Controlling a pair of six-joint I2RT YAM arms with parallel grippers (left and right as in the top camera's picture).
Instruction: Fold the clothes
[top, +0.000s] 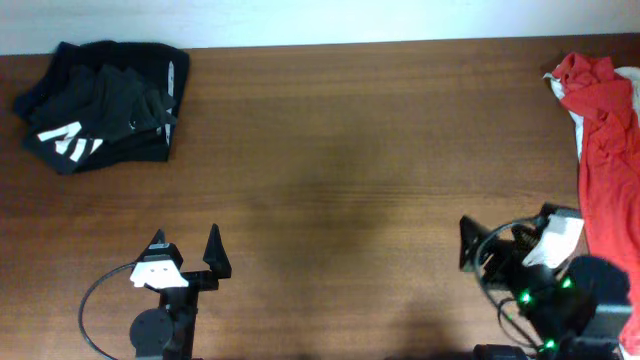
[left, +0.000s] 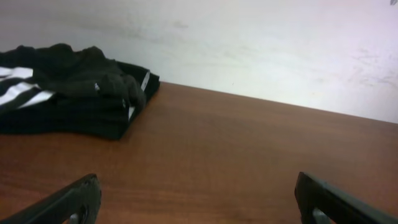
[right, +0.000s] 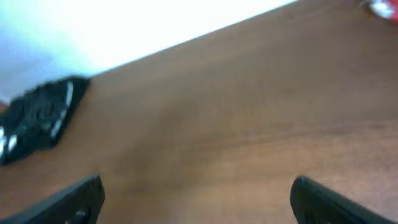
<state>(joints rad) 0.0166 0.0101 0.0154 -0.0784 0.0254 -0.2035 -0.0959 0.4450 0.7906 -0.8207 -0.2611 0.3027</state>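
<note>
left end effector (top: 185, 255) spread wide, nothing in it. it sits on my side of the black stack (top: 100, 95), a good way off. right end effector (top: 505, 235) is also wide open and empty, far across the tabletop (top: 330, 150) from the black stack. from the black stack, the red garment (top: 605, 140) lies well apart at the opposite edge, crumpled, partly out of the overhead view, just beside the right end effector.

what worries me: a white cloth (top: 573, 110) peeks out from under the red one. a blind pinch into that heap could catch both pieces, or only a bunched fold, and then i'd drag a knot instead of a flat sheet. i can't tell how much red hangs past the edge, so a weak grip may let it slide off. the right wrist view is blurred and barely shows the garment, so i'd be judging contact from overhead only.

around it: the black stack looks folded already, so i leave it. between it and the red garment there's bare wood, nothing blocking. a loose cable (top: 495, 265) by the right arm could snag.
</note>
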